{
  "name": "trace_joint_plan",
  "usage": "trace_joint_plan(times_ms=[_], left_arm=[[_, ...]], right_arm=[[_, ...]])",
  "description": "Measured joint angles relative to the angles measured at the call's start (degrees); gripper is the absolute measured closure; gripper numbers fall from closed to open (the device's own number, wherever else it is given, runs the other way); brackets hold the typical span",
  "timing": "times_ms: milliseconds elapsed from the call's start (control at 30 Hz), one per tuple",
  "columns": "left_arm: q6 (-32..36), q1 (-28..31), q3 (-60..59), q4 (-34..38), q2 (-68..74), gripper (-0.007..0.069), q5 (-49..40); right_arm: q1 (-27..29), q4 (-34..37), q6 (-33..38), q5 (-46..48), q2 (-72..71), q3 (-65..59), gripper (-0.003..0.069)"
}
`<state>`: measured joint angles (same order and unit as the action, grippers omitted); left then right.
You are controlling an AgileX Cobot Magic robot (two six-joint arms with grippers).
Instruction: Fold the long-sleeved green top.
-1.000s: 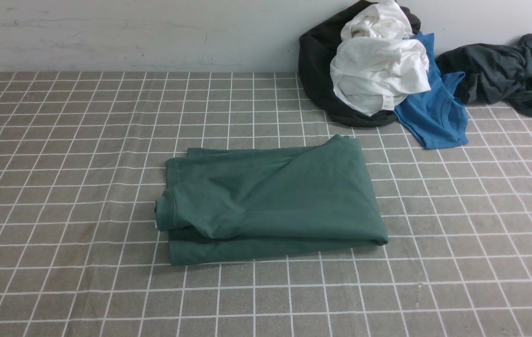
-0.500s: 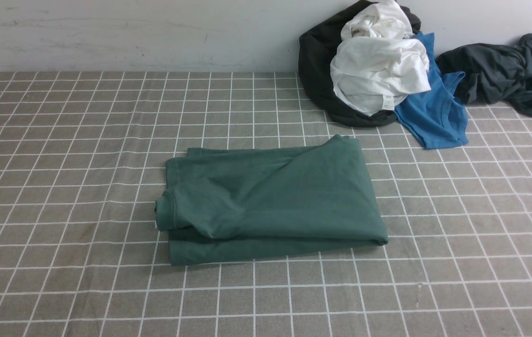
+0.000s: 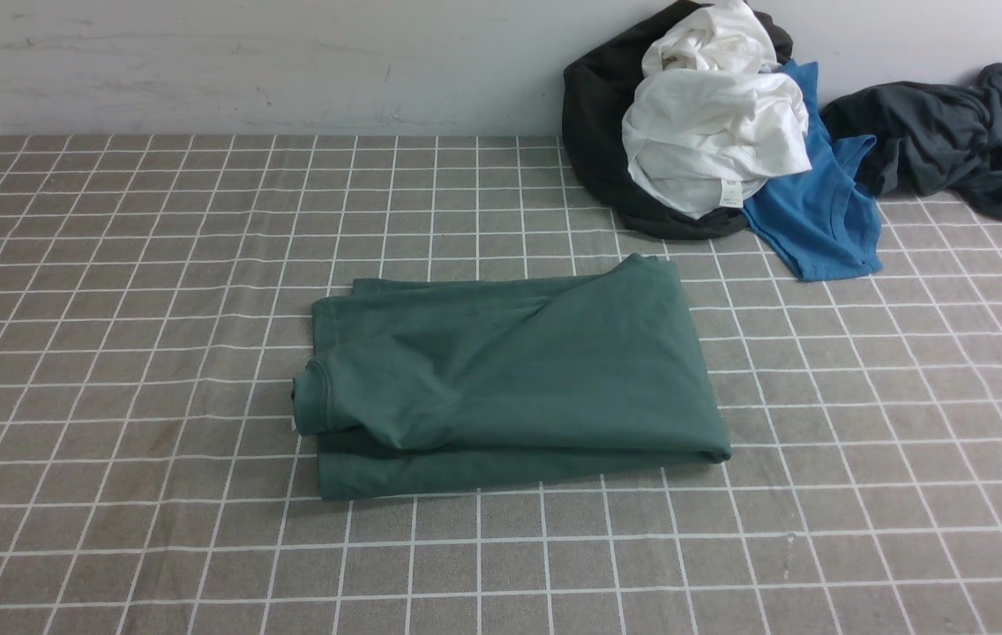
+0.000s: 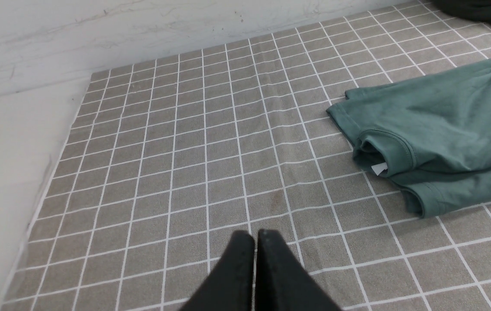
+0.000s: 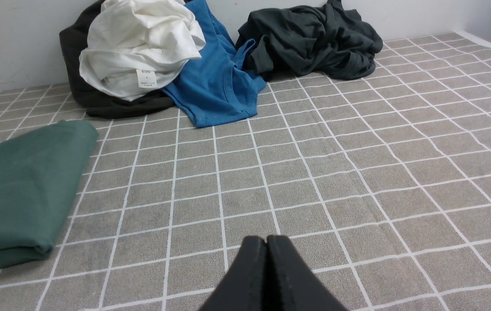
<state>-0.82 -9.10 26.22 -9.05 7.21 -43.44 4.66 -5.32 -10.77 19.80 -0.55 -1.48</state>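
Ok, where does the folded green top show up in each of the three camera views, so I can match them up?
Front view: green long-sleeved top lies folded mid-table, nearer than the clothes pile.
Left wrist view: green long-sleeved top at the picture's right edge, neck opening and white label showing.
Right wrist view: green long-sleeved top at the picture's left edge, only its folded end with two corners.
Shared landmark: the checked tablecloth appears in all three.

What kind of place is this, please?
Probably a laundry-folding test bench, not a home: a table under a checked cloth against a bare wall, one folded green top, and a pile of unfolded clothes.
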Motion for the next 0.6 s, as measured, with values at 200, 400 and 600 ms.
trace_joint_plan(times_ms=[200, 400, 600], left_arm=[[-0.04, 0.0, -0.45, 0.0, 0.0, 0.0631, 0.15], [-0.04, 0.0, -5.41, 0.15, -1.58, 0.0631, 5.34], [0.26, 0.99, -18.16, 4.04, -7.52, 0.0631, 23.33]], right_arm=[[0.0, 0.0, 0.0, 0.0, 0.0, 0.0, 0.0673], [0.0, 0.0, 0.0, 0.04, 0.0, 0.0, 0.0673], [0.0, 0.0, 0.0, 0.04, 0.0, 0.0, 0.0673]])
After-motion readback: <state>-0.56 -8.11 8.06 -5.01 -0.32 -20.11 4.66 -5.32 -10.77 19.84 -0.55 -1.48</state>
